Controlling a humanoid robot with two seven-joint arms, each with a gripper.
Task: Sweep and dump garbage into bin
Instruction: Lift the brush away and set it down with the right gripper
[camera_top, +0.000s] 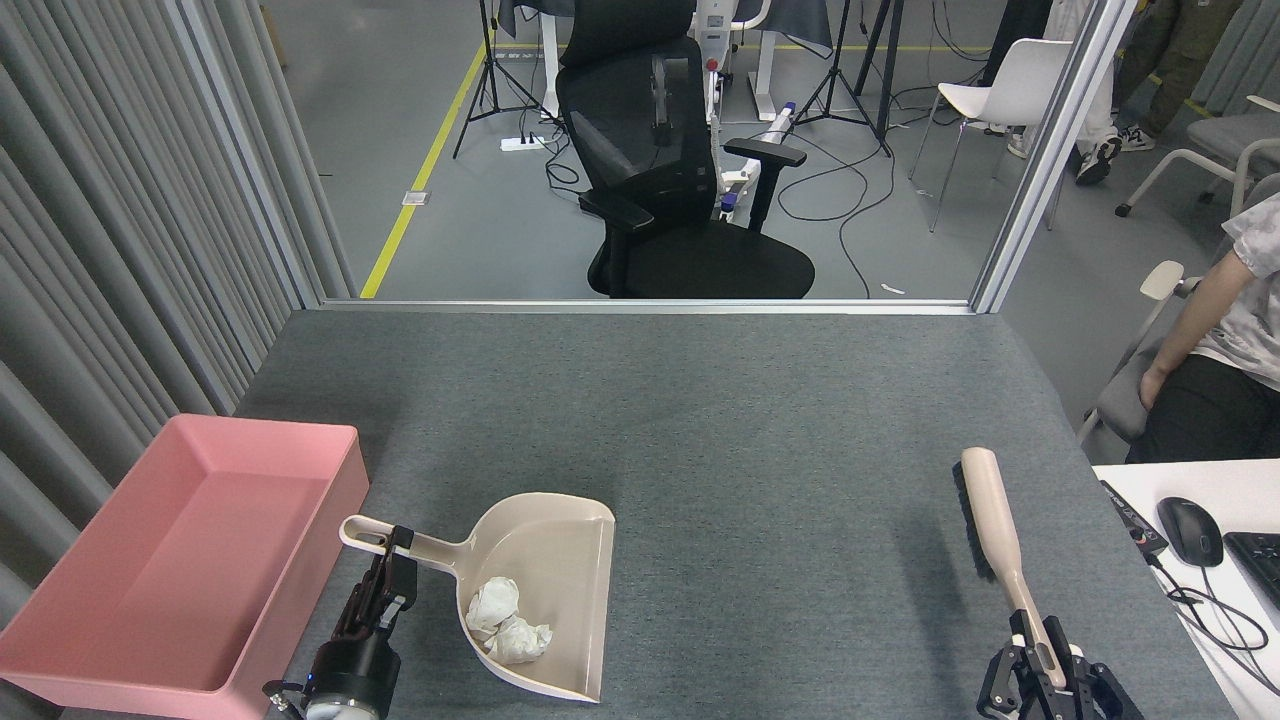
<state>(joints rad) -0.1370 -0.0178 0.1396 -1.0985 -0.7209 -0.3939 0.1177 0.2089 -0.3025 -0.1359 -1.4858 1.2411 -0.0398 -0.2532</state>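
Beige plastic forms the dustpan (545, 590), which lies near the front of the grey felt tabletop (760, 420) with both white paper balls (507, 622) in its near corner, touching each other. My left claw (383, 566) is clamped on the dustpan's handle. Just left of it sits the pink bin (60, 660) at the tabletop's left edge. Well apart on the right, my right claw (1043, 665) grips the handle of the brush (990, 520), whose head points to the far side, dark bristles facing left
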